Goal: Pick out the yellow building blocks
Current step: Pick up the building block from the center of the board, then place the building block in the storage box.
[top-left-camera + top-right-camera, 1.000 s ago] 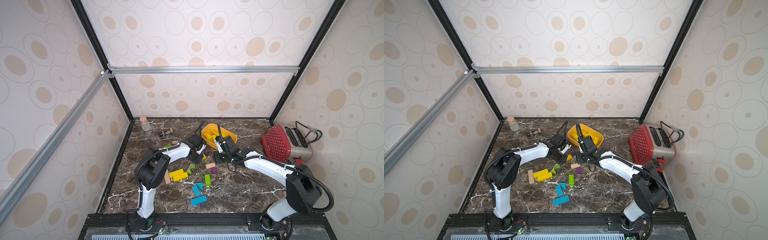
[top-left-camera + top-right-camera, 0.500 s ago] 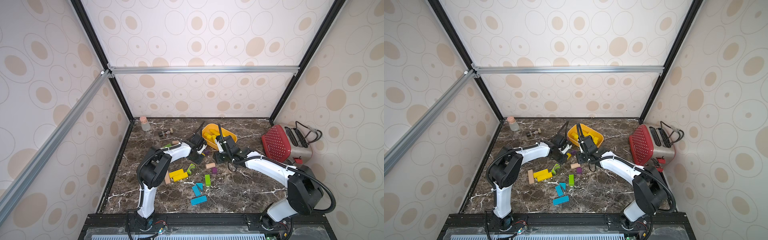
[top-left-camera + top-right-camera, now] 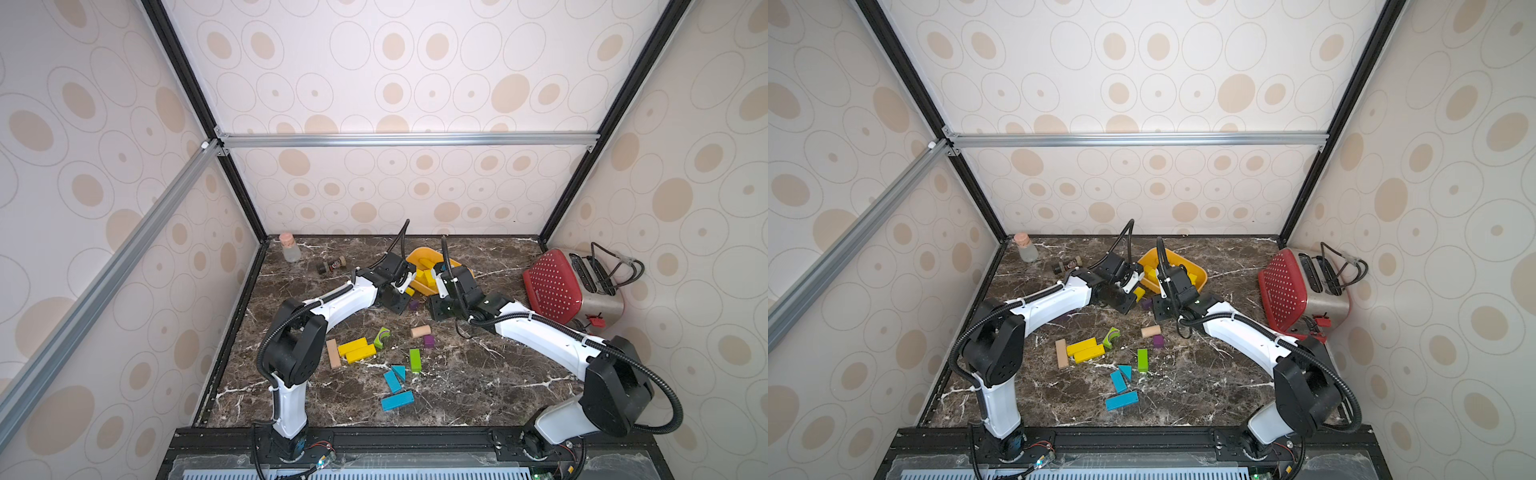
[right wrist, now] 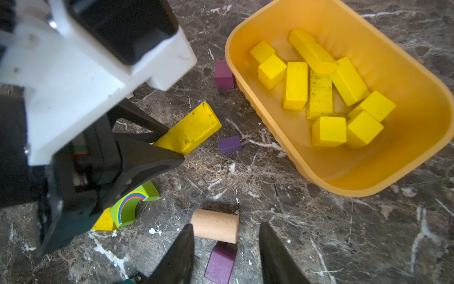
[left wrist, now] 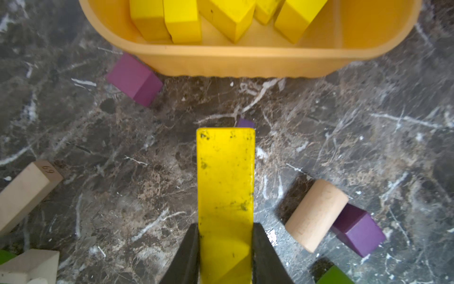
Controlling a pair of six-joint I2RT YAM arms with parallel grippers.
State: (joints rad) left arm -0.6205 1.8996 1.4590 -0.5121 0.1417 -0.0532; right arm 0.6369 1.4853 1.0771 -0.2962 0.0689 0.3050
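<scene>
My left gripper (image 5: 225, 228) is shut on one end of a scuffed yellow building block (image 5: 225, 177), a long bar. The bar sticks out toward the orange-yellow tub (image 5: 245, 61), a little short of its wall. The right wrist view shows the same held bar (image 4: 190, 129) tilted over the marble. Several yellow building blocks (image 4: 319, 93) lie inside the tub (image 4: 270, 115). Two more yellow bars (image 3: 356, 349) rest side by side on the table. My right gripper (image 4: 226, 231) is open, hovering over a wooden cylinder (image 4: 215, 225) and holding nothing.
Purple cubes (image 4: 229, 144) lie near the tub. A green arch (image 3: 382, 337), a green bar (image 3: 414, 360), blue blocks (image 3: 397, 388) and a plain wooden bar (image 3: 333, 353) are scattered toward the front. A red toaster (image 3: 557, 286) stands at the right, a corked bottle (image 3: 289, 248) at the back left.
The left jaws have closed onto the yellow bar beside the tub. The right arm has hardly moved.
</scene>
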